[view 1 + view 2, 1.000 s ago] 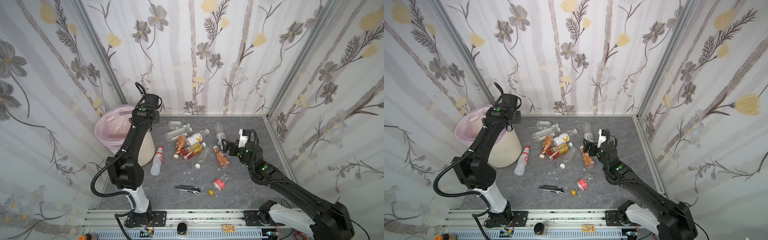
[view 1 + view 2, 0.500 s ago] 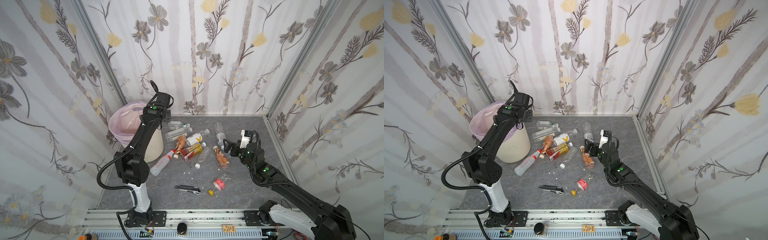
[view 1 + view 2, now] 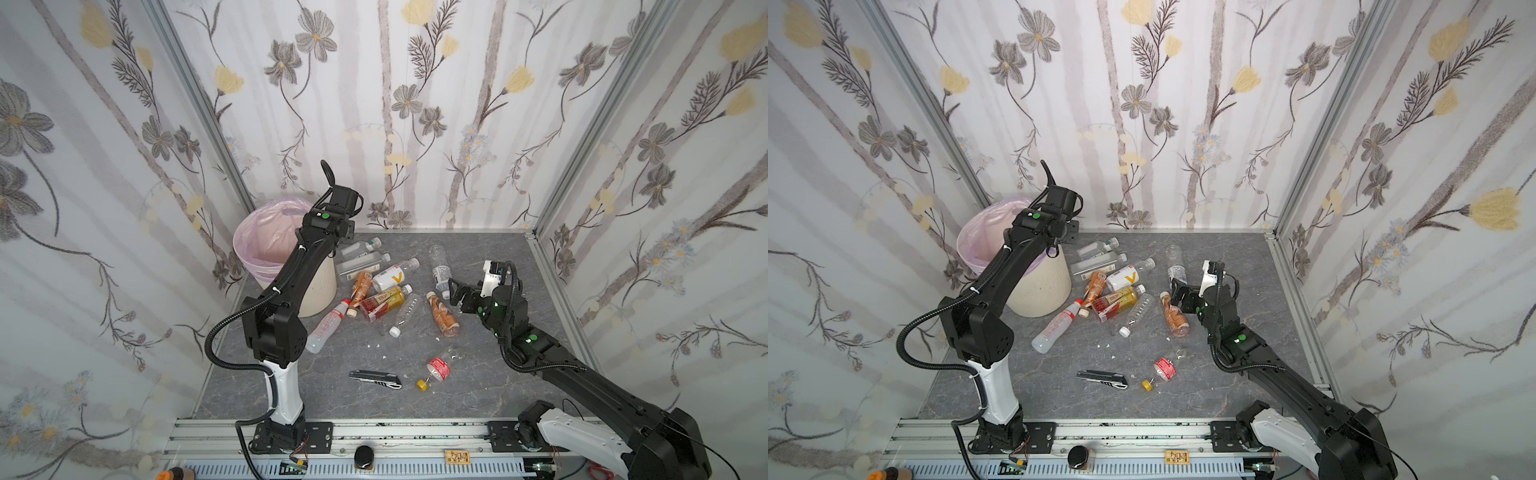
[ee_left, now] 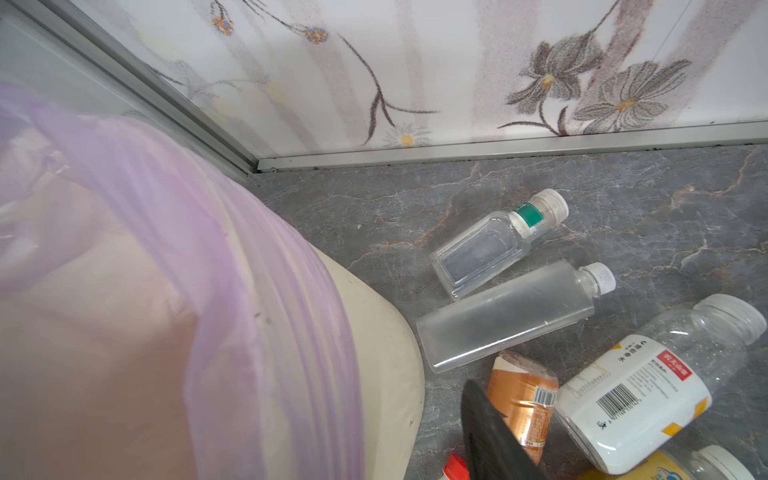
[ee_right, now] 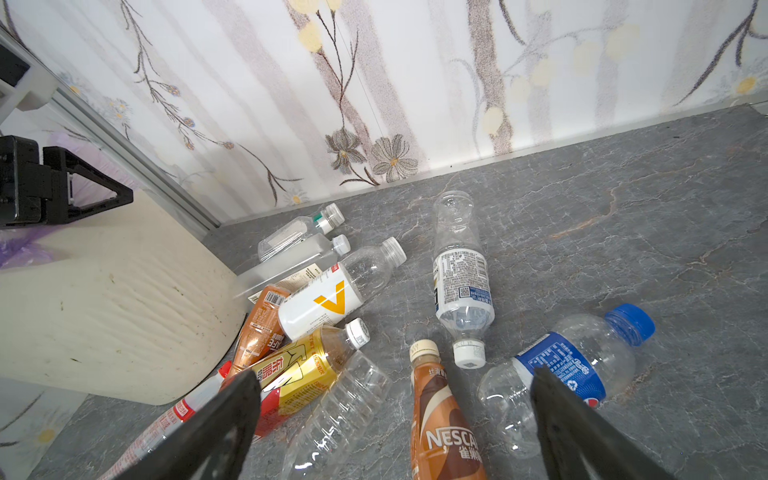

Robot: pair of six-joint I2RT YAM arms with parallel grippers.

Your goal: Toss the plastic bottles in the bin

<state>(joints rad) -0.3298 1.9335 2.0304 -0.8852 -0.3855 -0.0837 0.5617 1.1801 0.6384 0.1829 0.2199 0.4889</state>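
A utility knife (image 3: 375, 379) (grey-black) lies flat on the grey marbled tabletop (image 3: 478, 399).

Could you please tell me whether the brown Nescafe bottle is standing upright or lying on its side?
On its side: the Nescafe bottle lies flat on the table.

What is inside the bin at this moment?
Only the pink bag lining the bin shows; nothing else is visible in it. The left arm covers part of the opening, so that part cannot be checked.

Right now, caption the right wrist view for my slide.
Open right hand aimed at scattered bottles beside the cream bin.
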